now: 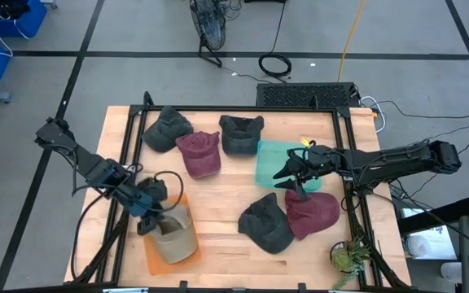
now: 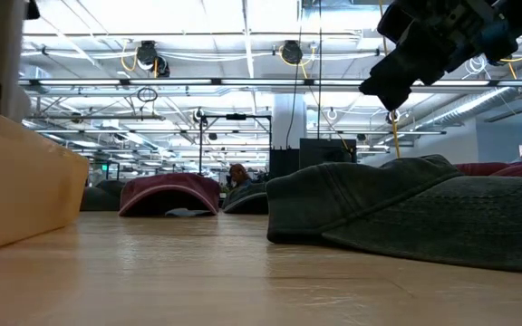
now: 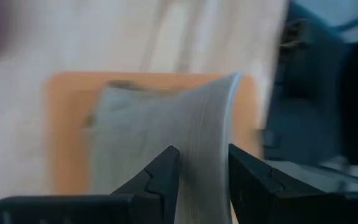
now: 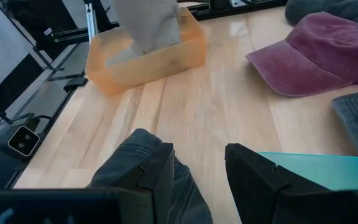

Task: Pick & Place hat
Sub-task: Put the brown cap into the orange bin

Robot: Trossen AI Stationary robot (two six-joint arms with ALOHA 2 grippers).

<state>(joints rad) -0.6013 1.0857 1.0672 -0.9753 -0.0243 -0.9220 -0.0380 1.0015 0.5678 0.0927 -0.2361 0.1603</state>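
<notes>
Several caps lie on the wooden table. A beige hat (image 1: 175, 238) hangs over an orange tray (image 1: 155, 259) at the near left, with my left gripper (image 1: 148, 213) holding it. My right gripper (image 1: 290, 174) hangs open above the table, between a teal tray (image 1: 269, 159), a maroon hat (image 1: 314, 213) and a dark grey hat (image 1: 267, 225). In the right wrist view its fingers (image 4: 151, 168) stand over that grey hat (image 4: 126, 168) without touching it. My left gripper pinches a raised fold of the beige hat (image 3: 207, 130) between its two fingers (image 3: 165, 171), coming down on it at a slant from the table's left side. The rest of the hat hangs below, over the orange tray (image 3: 64, 124).
Two more dark grey hats (image 1: 167, 129) (image 1: 241, 133) and a second maroon hat (image 1: 199, 153) lie along the far side. A small plant (image 1: 350, 256) stands at the near right corner. Bare wood shows in the table's middle (image 1: 226, 191).
</notes>
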